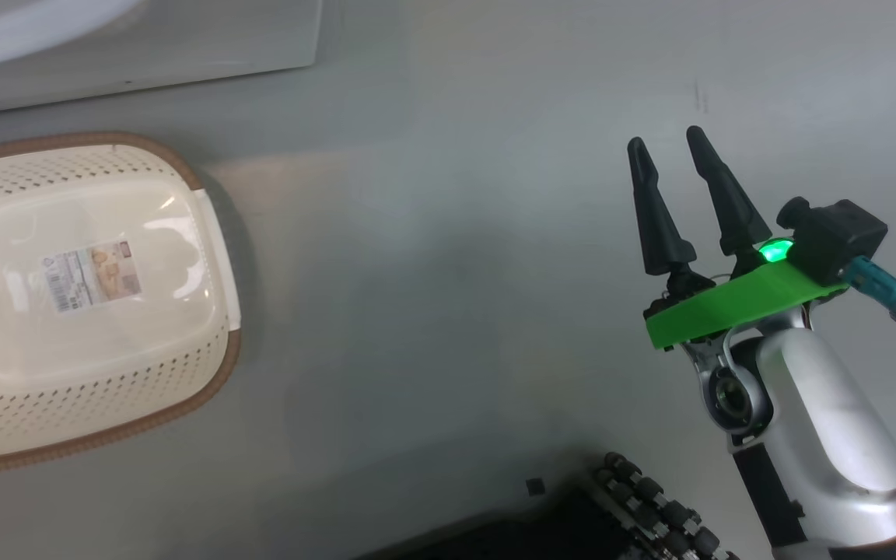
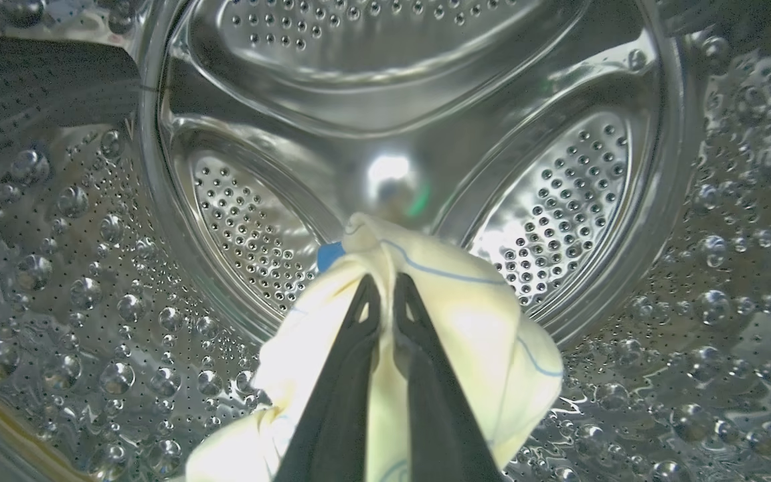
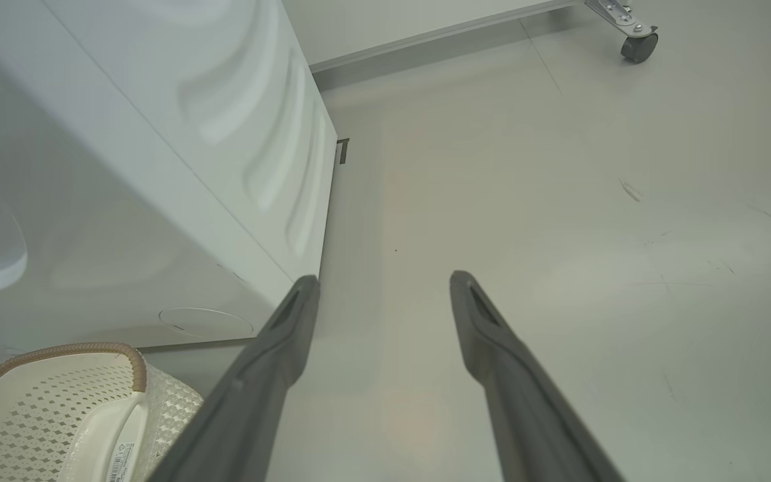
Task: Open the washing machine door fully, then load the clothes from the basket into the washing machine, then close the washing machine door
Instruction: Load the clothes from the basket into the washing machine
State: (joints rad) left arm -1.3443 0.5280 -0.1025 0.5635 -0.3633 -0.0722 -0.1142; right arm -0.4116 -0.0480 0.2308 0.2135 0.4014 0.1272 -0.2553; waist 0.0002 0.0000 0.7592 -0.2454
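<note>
From my head camera, a small cream plastic basket (image 1: 106, 400) with perforated sides and a brown woven-look rim sits at the left on the smooth grey floor (image 1: 448, 272). Its glossy bottom and paper label face the camera. Just beyond it is the lower edge of the big white washing machine (image 1: 145, 47). My right gripper (image 1: 666, 140) hangs well apart from both, out to the right over bare floor, its two long dark fingers spread with nothing between them and a green light glowing at their root. My dark wheeled base (image 1: 650, 498) shows at the bottom edge. Through my left wrist camera I look into the perforated steel drum (image 2: 559, 201). My left gripper (image 2: 385, 281) is pinched tight on a soft cream-yellow garment (image 2: 466, 314) with thin blue lines and a bright blue cuff (image 2: 329, 254). The cloth bunches round both fingers; I cannot tell whether it touches the drum wall below. My right wrist camera shows those fingers wide over the floor, with the machine's white side panel close on one side, the basket low in the corner, and a black caster (image 3: 638, 45) far off.
</note>
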